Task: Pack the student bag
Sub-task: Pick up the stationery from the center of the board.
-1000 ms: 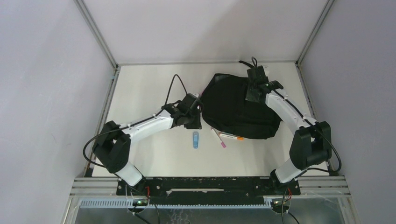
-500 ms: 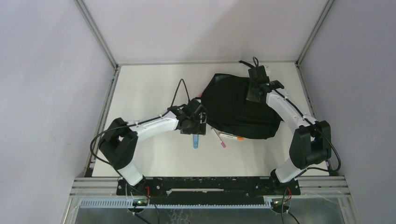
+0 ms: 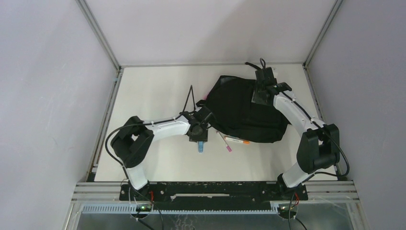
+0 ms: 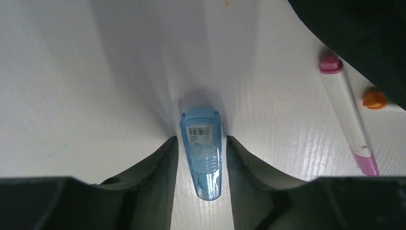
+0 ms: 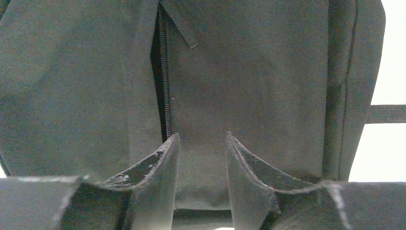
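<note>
The student bag [image 3: 239,112] is a floppy black backpack lying flat at the back right of the table. My right gripper [image 3: 259,99] hovers over its top. In the right wrist view that gripper [image 5: 201,136] is open over the bag's fabric [image 5: 249,72], just right of a zip [image 5: 163,86], gripping nothing. A small blue translucent item with a barcode label [image 3: 200,145] lies on the table in front of the bag. My left gripper [image 3: 200,137] is lowered over it. In the left wrist view this gripper [image 4: 201,139] is open, its fingers straddling the blue item [image 4: 202,158] with narrow gaps.
A white marker with pink caps [image 4: 345,120] [image 3: 224,142] lies just right of the blue item. An orange-capped pen [image 4: 374,99] [image 3: 238,140] pokes out from under the bag's near edge. Grey walls with metal rails close in the white table [image 3: 148,96].
My left arm has swung from the bag's left edge toward the near side and come down over the blue item, jaws opened. The right gripper has stayed over the bag, jaws slightly wider.
</note>
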Controlling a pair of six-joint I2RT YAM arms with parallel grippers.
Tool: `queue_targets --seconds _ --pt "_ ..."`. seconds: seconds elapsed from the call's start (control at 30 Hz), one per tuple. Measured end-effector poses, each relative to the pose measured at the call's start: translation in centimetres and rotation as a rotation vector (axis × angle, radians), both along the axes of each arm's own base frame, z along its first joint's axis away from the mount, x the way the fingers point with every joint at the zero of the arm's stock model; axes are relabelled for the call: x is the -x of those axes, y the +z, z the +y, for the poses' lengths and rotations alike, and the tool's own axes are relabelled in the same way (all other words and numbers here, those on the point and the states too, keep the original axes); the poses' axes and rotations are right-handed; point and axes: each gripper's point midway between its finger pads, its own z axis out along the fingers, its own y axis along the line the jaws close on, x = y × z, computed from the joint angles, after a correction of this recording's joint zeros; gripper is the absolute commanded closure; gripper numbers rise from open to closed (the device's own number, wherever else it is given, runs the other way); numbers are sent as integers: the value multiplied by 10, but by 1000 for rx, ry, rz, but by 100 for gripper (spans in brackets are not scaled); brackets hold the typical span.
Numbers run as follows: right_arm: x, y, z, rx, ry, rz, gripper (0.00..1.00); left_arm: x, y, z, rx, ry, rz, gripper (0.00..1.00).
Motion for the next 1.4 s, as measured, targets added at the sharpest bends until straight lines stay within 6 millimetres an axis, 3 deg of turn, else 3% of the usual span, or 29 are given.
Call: queue_targets --seconds 0.13,0.23,0.73,0.9,1.07,1.23,1.4 --pt "0 0 2 -7 10 3 48 -2 0 1 -8 8 -11 85" --pt "1 -1 4 -15 16 8 48 -4 0 0 -5 7 -16 91" --pt "-1 -45 17 -35 67 141 45 -6 10 -2 17 0 -38 93" --pt "-4 -43 20 -32 82 137 35 -6 11 -3 20 0 -39 93" --pt "-6 -40 30 -20 119 123 34 -6 11 -3 22 -1 -39 93" --pt "-20 -48 32 27 112 134 41 -6 11 -4 24 -1 -39 93" --pt "-25 -65 24 64 77 163 63 -5 11 -4 25 -11 -36 94"
